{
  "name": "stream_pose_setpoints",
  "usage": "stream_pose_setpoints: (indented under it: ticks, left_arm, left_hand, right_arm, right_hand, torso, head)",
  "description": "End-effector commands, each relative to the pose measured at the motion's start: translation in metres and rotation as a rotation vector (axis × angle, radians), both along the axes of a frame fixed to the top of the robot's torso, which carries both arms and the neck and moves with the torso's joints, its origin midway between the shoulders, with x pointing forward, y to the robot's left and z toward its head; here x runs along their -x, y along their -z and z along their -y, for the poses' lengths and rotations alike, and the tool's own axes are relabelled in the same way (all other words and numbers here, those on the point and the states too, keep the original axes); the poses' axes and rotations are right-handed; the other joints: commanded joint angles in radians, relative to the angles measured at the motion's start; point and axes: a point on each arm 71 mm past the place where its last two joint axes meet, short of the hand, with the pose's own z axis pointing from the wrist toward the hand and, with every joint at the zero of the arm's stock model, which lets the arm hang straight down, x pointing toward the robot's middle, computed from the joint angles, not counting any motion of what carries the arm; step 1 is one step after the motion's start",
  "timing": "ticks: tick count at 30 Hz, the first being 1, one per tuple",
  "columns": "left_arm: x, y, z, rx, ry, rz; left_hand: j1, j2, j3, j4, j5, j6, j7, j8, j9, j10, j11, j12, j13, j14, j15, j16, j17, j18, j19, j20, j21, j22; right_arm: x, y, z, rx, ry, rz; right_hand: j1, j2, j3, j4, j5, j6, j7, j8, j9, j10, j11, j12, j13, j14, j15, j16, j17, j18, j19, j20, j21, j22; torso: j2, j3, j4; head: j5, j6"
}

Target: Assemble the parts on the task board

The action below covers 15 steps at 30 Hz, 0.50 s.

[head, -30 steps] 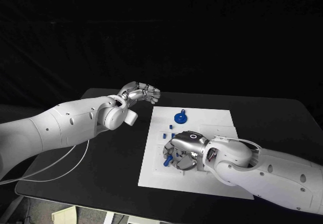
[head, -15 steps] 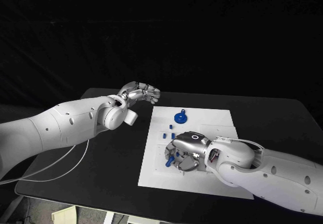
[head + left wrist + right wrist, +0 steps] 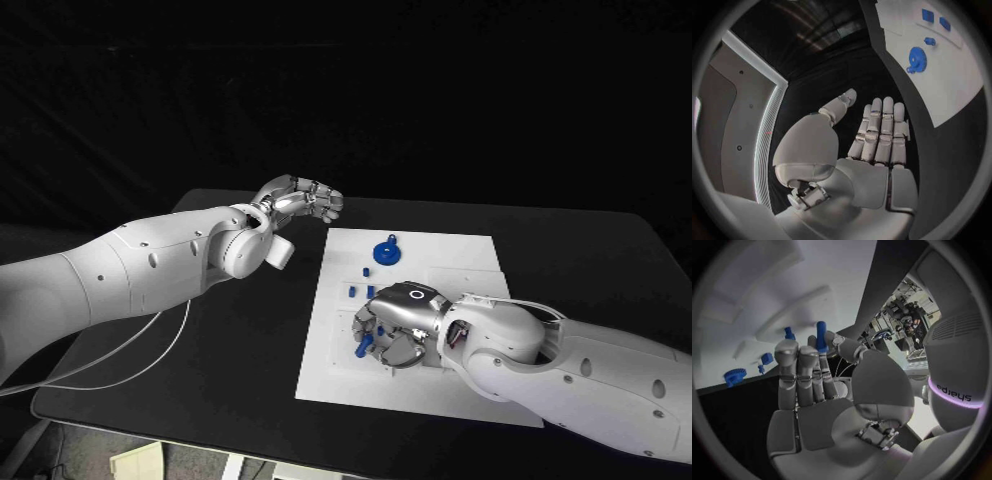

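Blue peg (image 3: 821, 336) pinched at right hand's (image 3: 397, 325) fingers (image 3: 811, 371).

Two arms in smooth white shell, thick and rounded, narrowing toward the wrists. Left arm (image 3: 130, 270): small dark round fastener holes dotted along the casing, a rounded white cuff plate at the wrist, thin white cables looping from its underside. Right arm (image 3: 577, 370): same white casing, seam lines between segments, dark spots (screws or holes, cannot tell which). Left hand (image 3: 302, 199): silver-grey metal, segmented fingers with paler pads. Right hand (image 3: 398, 322): silver, domed back bearing a small white ring mark. Right wrist view shows a grey ribbed wrist housing, a thin purple glowing band and the dark lettering "sharpa".
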Motion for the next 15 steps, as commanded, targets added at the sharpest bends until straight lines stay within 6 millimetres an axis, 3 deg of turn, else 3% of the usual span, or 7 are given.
stream_pose_setpoints:
  ticks: [1,15]
  left_arm:
    - [0.0004,-0.0009,0.0014,0.012,0.013,0.000]
    - [0.0005,-0.0009,0.0009,0.011,0.014,-0.001]
  left_hand:
    - [-0.009,0.001,-0.003,0.002,-0.005,-0.007,0.000,0.006,-0.002,-0.006,-0.003,-0.004,-0.001,0.001,0.000,-0.005,0.001,0.020,0.007,0.000,-0.004,0.001]
    - [-0.009,0.001,-0.003,0.002,-0.005,-0.008,0.000,0.006,-0.002,-0.006,-0.003,-0.004,-0.001,0.001,0.000,-0.006,0.003,0.020,0.007,0.000,-0.005,0.002]
  right_arm:
    - [0.0007,0.0007,-0.0016,0.031,0.000,0.031]
    - [0.0015,-0.0010,0.0005,0.046,0.004,0.044]
  right_hand:
    - [0.000,0.005,0.000,-0.008,0.001,0.006,0.002,0.005,0.001,0.039,-0.011,0.006,0.001,-0.009,-0.007,0.004,-0.002,0.118,0.001,-0.008,0.004,0.020]
    - [0.000,0.001,0.005,-0.010,0.002,0.009,0.001,0.005,0.002,0.040,-0.012,0.007,0.004,-0.009,-0.008,0.007,-0.002,0.118,0.002,-0.009,0.007,0.020]
  torso:
    - [0.000,-0.0002,0.0000]
    - [0.000,-0.0003,-0.0004]
  head:
    - [0.000,-0.001]
    - [0.001,-0.004]
